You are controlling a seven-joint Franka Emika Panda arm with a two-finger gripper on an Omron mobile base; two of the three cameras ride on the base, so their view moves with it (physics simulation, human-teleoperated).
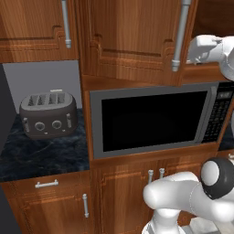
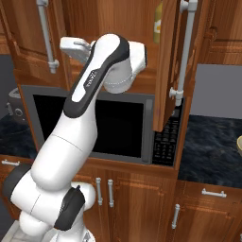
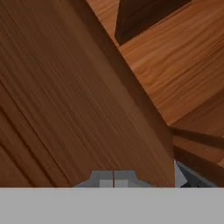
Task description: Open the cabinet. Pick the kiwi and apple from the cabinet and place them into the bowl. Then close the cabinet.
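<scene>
Reddish-brown wood surrounds the gripper (image 3: 113,178): seen from the hand, its two tips sit pressed together with nothing between them, close against a broad wooden face that looks like the inner side of the cabinet door (image 2: 166,66).

From the right base camera, the cabinet (image 2: 118,23) over the microwave (image 2: 118,127) has its right-hand door swung part-way out, edge-on, with its long silver bar handle (image 2: 185,52) running vertically down the outer face. The white arm (image 2: 85,108) reaches up into the gap to the left of that door, so the door lies to the right of the hand, and its long axis stands upright. My guess is that the next move is a sideways push to swing the left door wider, since the opening looks too narrow for a clean reach.

A sliver of a yellow bottle (image 2: 159,23) shows inside, just behind the door's edge. I cannot make out the kiwi or the apple; they are presumably hidden deeper on the shelf behind the door or the arm. The bowl (image 2: 239,145) barely peeks in at the right edge, on the dark countertop (image 2: 212,142), well off to the right and below.

The left door (image 1: 132,41) is partly open. A toaster (image 1: 48,114) sits on the left counter, clear of the work.
</scene>
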